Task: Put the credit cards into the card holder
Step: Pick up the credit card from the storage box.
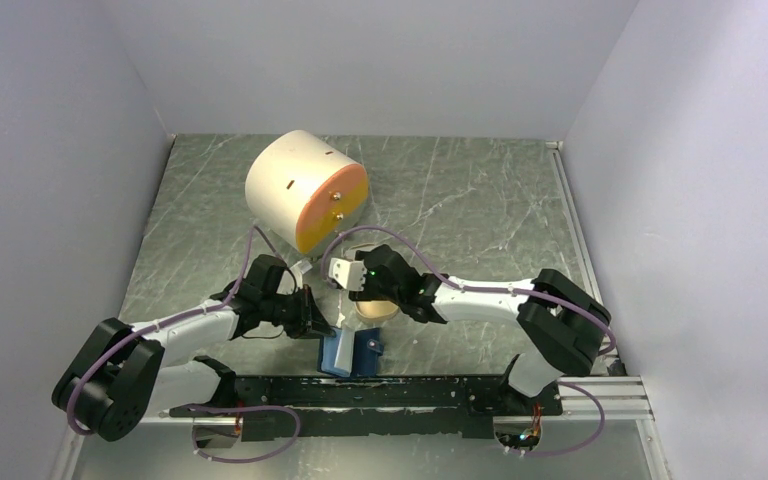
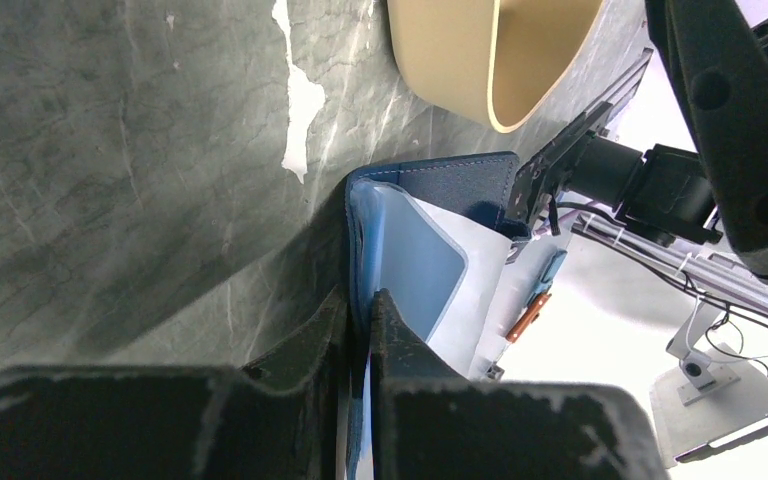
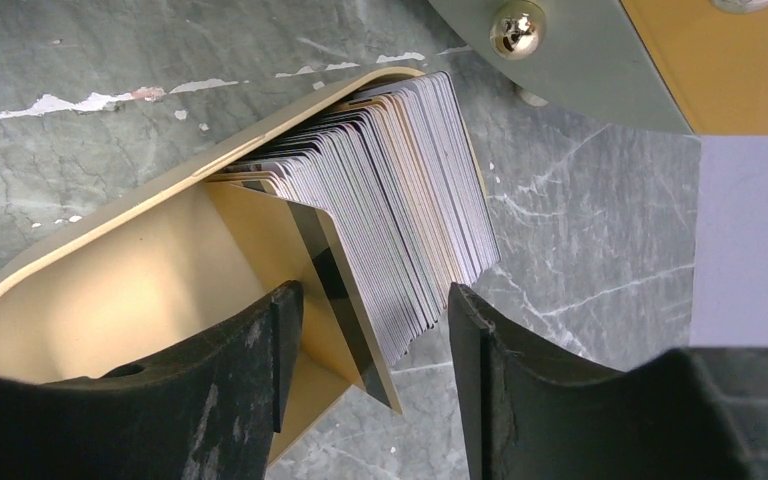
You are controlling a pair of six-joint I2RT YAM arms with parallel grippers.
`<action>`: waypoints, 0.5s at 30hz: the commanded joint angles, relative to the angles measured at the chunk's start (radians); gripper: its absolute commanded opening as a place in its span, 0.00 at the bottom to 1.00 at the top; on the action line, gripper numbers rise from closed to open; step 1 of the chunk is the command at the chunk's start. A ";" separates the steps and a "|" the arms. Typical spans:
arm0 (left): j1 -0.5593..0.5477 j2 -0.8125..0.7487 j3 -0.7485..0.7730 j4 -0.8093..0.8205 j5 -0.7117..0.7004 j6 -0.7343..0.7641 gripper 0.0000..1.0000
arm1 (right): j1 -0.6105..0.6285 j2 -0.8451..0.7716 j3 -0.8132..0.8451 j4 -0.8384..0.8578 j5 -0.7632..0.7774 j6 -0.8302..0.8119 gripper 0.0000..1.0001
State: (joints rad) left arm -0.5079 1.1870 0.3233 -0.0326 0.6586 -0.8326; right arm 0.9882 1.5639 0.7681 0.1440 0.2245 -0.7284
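Note:
The dark blue card holder stands open near the table's front edge. In the left wrist view it shows its light blue inside. My left gripper is shut on its near flap; in the top view it sits just left of the holder. The credit cards, a fanned whitish-grey stack, lean in the tan oval dish. My right gripper is open, its fingers on either side of the stack's lower edge without touching it. In the top view it hovers over the dish.
A big cream cylinder with an orange face lies behind the dish; its metal-studded edge shows just beyond the cards. Grey walls enclose the marbled table on three sides. A black rail runs along the front.

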 commanded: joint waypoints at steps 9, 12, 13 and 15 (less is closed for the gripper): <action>-0.009 -0.007 -0.006 0.029 0.020 -0.008 0.09 | -0.011 -0.055 0.036 -0.050 0.027 0.016 0.46; -0.010 -0.008 -0.011 0.036 0.021 -0.015 0.09 | -0.012 -0.055 0.042 -0.064 0.027 0.017 0.46; -0.011 -0.008 -0.013 0.038 0.020 -0.017 0.09 | -0.012 -0.057 0.044 -0.068 0.027 0.017 0.45; -0.011 -0.009 -0.016 0.043 0.018 -0.020 0.09 | -0.012 -0.066 0.046 -0.077 0.023 0.021 0.42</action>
State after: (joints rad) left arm -0.5079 1.1866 0.3202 -0.0257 0.6586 -0.8421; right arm 0.9855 1.5314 0.7845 0.0822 0.2329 -0.7155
